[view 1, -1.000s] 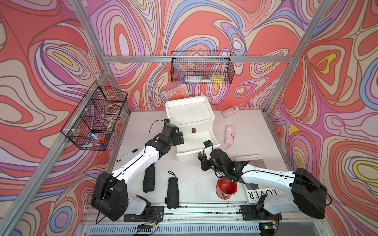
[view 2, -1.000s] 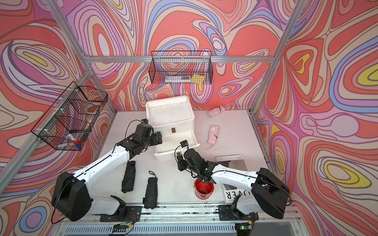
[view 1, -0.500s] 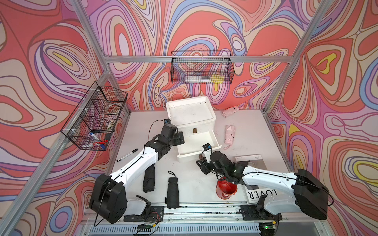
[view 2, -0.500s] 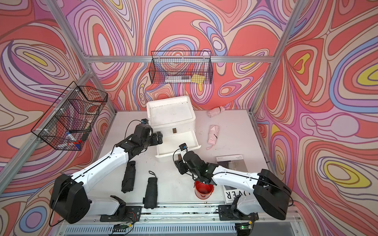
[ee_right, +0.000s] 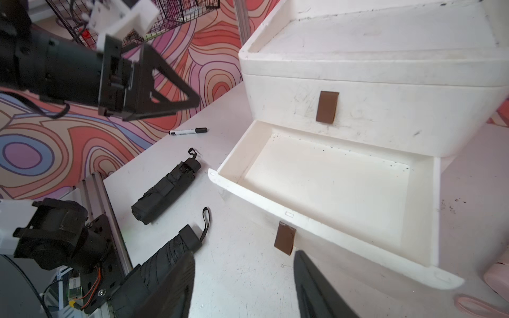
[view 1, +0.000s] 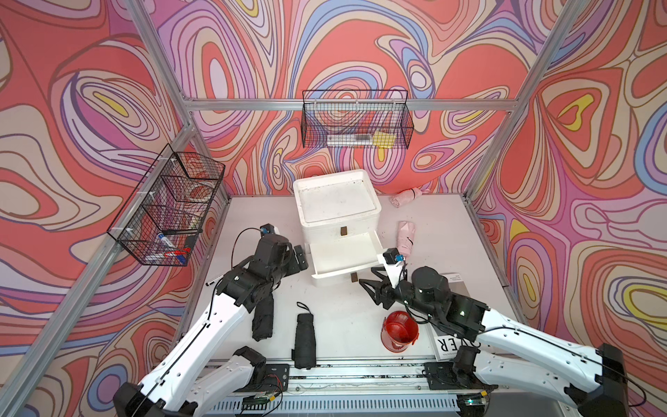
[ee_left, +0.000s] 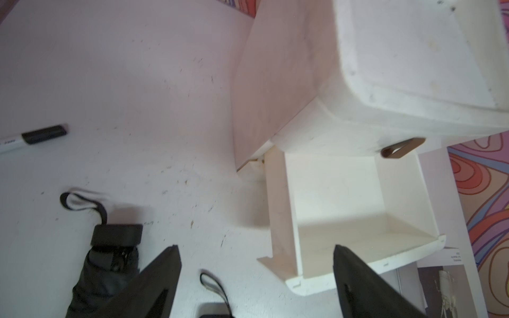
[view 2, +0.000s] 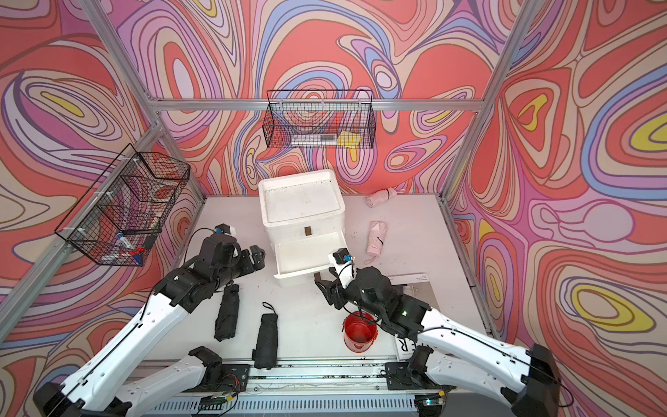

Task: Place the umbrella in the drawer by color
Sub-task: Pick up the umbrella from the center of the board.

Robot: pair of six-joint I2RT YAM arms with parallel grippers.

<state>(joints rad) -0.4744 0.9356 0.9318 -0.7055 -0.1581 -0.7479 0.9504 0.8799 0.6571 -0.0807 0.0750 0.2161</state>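
Observation:
The white drawer unit [view 1: 335, 202] stands at mid-table, its bottom drawer [ee_right: 330, 228] pulled out and empty. Two folded black umbrellas [view 1: 263, 317] [view 1: 304, 339] lie on the table in front of it, to the left. Two pink umbrellas [view 1: 406, 236] [view 1: 406, 196] lie to its right. My right gripper [ee_right: 244, 254] is open, just short of the drawer's brown pull tab [ee_right: 285, 238], holding nothing. My left gripper [ee_left: 256, 247] is open and empty, hovering beside the unit's left side, above the nearer black umbrella [ee_left: 104, 264].
A red cup [view 1: 400, 330] stands under my right forearm, next to a magazine [view 1: 454, 289]. A marker [ee_right: 188, 131] lies at the table's left edge. Wire baskets hang on the left wall [view 1: 169, 205] and the back wall [view 1: 355, 124].
My right gripper was shut at the drawer's pull tab; it has opened, let the tab go and drawn back slightly. The left arm has moved away from the drawer.

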